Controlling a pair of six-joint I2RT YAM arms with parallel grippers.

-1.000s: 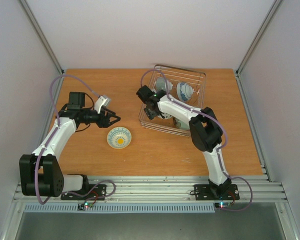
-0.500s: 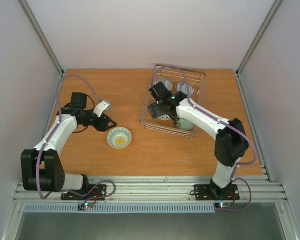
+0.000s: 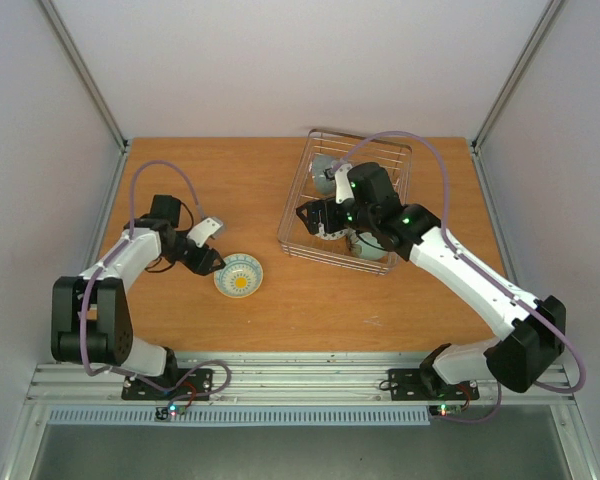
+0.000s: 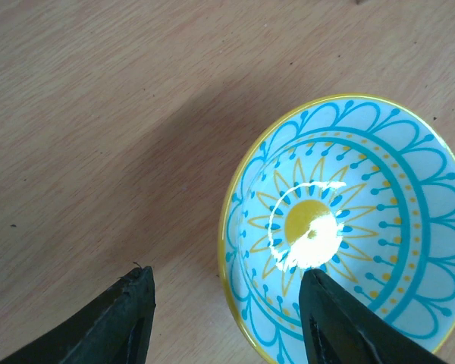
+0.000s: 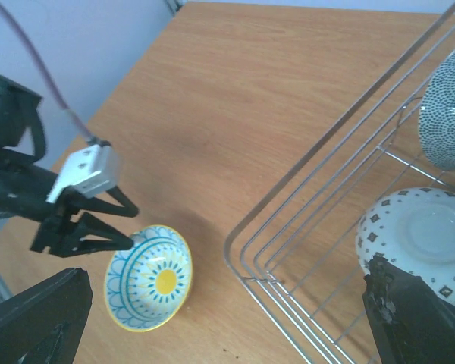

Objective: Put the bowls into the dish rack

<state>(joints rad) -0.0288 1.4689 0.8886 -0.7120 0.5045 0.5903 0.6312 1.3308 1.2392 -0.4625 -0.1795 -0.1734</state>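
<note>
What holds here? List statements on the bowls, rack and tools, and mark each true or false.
1. The yellow bowl lies in the rack. False: it sits on the table, outside the rack.
2. The left tool is open at that bowl's rim. True.
3. The right tool holds a bowl. False: it is open and empty.
4. A dotted bowl and a white bowl lie in the rack. True.

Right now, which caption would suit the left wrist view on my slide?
Open left gripper straddles the rim of a blue-and-yellow patterned bowl on the wooden table.
</note>
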